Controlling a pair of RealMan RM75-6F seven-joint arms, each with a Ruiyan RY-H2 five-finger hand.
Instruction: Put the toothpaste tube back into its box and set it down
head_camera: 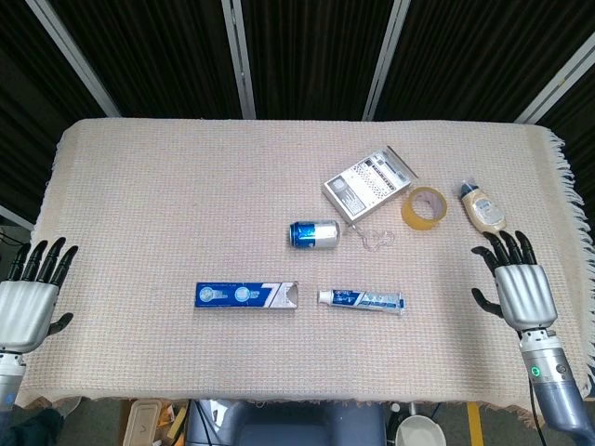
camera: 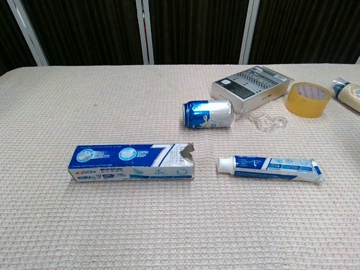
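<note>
From the head view, the toothpaste tube (head_camera: 362, 299) lies flat on the cloth-covered desk (head_camera: 186, 186), its long axis running left to right, cap end toward the left. Just left of it, in line and a little apart, lies the box (head_camera: 246, 295), its torn open end facing the cap. The right hand (head_camera: 522, 283) hovers at the right edge of the desk, fingers (head_camera: 507, 248) straight, slightly spread and holding nothing; the tube lies to its left and it is the nearer hand to it. The left hand (head_camera: 28, 297) hovers at the left edge, likewise extended and empty, nearer the box's closed end. In the chest view neither hand shows. Here the tube (camera: 270, 167) and box (camera: 133, 162) lie nearly end to end, the white cap pointing at the ragged mouth with a bare gap between. A blue can (camera: 207, 115) lies on its side farther back, well clear. Judging by this, the right hand suits the tube and the left the box.
</note>
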